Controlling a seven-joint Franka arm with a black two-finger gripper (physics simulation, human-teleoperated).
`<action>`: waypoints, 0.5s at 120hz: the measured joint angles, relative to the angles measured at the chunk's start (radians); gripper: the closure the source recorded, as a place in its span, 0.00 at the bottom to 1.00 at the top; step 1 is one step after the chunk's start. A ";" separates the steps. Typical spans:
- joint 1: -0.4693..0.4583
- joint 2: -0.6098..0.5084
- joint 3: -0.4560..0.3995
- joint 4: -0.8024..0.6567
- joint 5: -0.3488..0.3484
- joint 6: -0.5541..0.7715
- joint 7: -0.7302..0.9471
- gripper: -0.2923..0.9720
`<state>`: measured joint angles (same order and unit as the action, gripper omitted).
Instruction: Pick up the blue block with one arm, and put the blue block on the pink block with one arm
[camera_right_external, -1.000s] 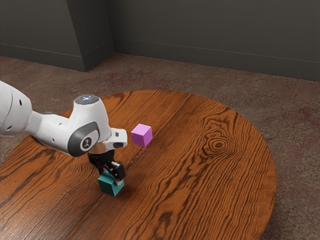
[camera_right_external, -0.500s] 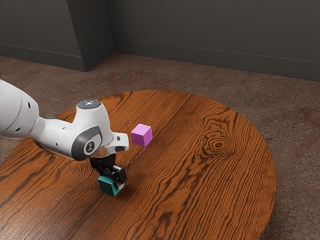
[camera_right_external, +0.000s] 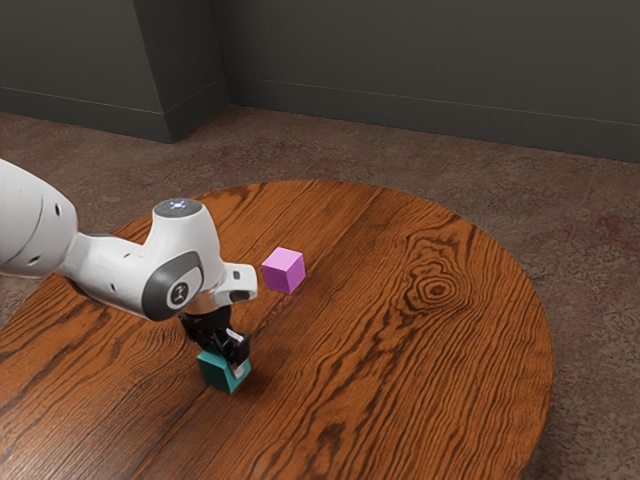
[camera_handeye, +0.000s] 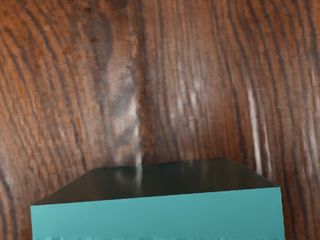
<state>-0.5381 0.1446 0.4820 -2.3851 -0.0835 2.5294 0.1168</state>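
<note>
Wooden desk (camera_right_external: 430, 330) under hand (camera_right_external: 226, 356), blue block (camera_right_external: 215, 375) directly beneath; cannot tell whether gripping; risks slipping on lift if clamped off-centre

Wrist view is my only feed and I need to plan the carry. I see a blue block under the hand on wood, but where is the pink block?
Observer: The pink block sits on the round table, apart from the blue block. It is farther back and toward the exterior view's right.
Operator: Is the blue block off the table?
Observer: No, it rests on the wood, with the gripper down at its top.
Operator: Is anything on the pink block?
Observer: Nothing is stacked on it. It lies flat on one face with its top bare.
</note>
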 joint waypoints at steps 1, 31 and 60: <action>-0.006 -0.001 0.007 0.000 0.001 0.000 -0.001 0.51; -0.142 -0.018 0.186 0.068 0.006 -0.028 -0.025 0.53; -0.046 0.122 0.175 0.379 -0.049 -0.191 -0.039 0.52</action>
<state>-0.5845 0.2671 0.6573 -2.0061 -0.1320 2.3385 0.0776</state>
